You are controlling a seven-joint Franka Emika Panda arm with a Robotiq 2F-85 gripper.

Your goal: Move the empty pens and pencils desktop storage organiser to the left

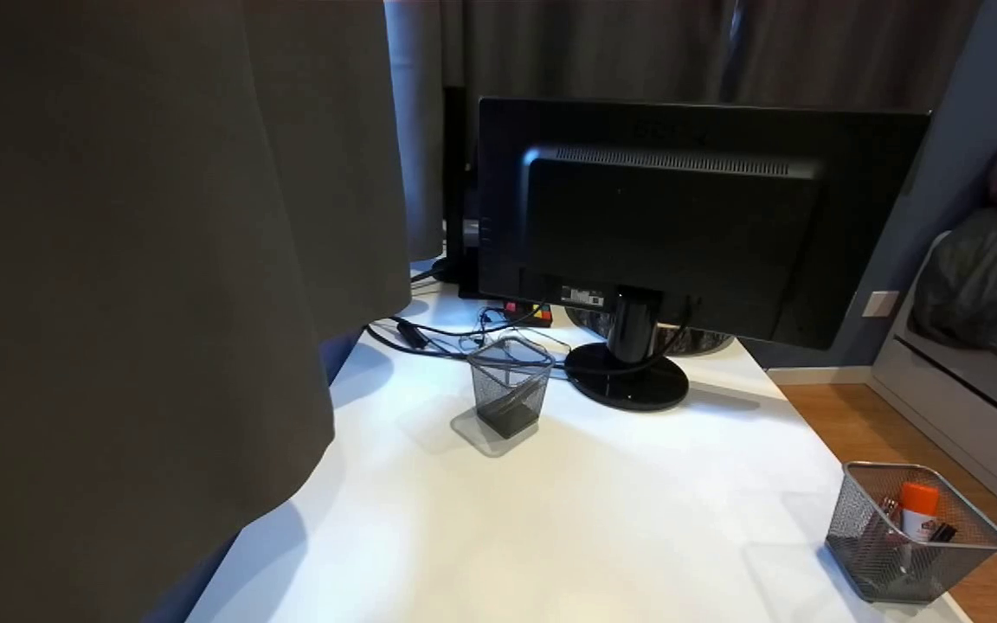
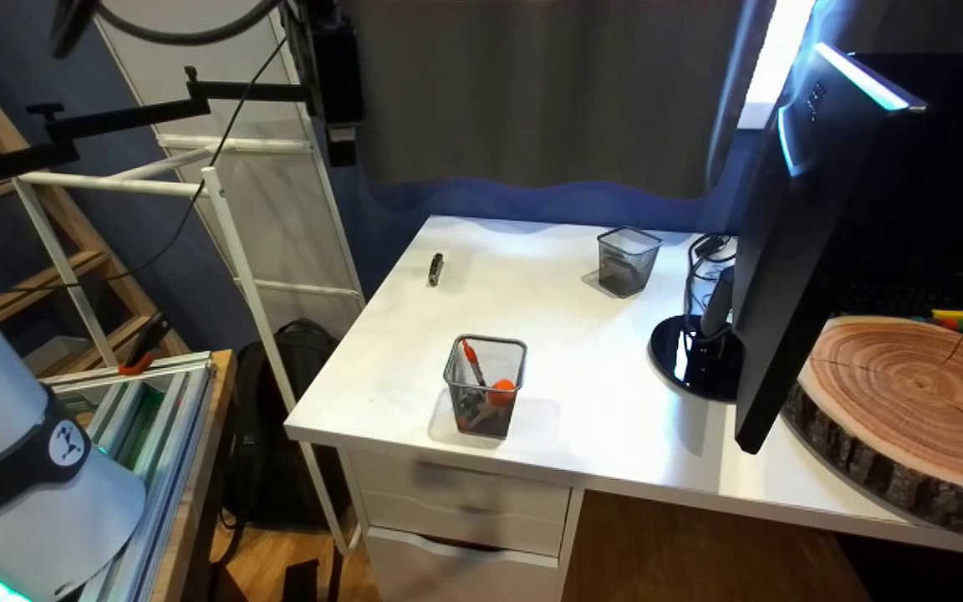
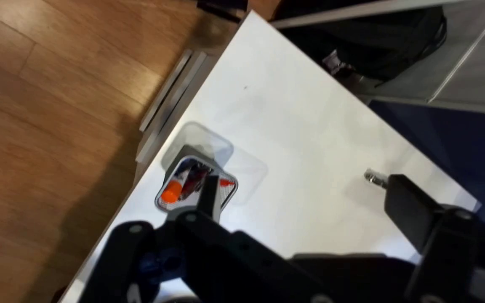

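The empty organiser is a dark wire-mesh cup (image 1: 511, 394), upright on the white desk near the monitor's foot; it shows in both exterior views (image 2: 628, 261). Its inside looks dark at the bottom, with no pens sticking out. It is out of the wrist view. A second mesh cup (image 1: 914, 536) holds an orange-capped stick and pens; it stands at the desk edge, also in an exterior view (image 2: 486, 385) and the wrist view (image 3: 198, 183). My gripper (image 3: 304, 179) is open, nothing between its fingers, above the desk. One finger overlaps the filled cup in the picture.
A short dark pen-like item (image 2: 435, 269) lies on the desk, partly behind a finger in the wrist view (image 3: 376, 178). The monitor (image 1: 680, 216) and cables (image 1: 429, 337) stand beside the empty cup. A wood slice (image 2: 916, 393) lies behind the monitor. Curtains (image 2: 548, 100) hang along the desk's back.
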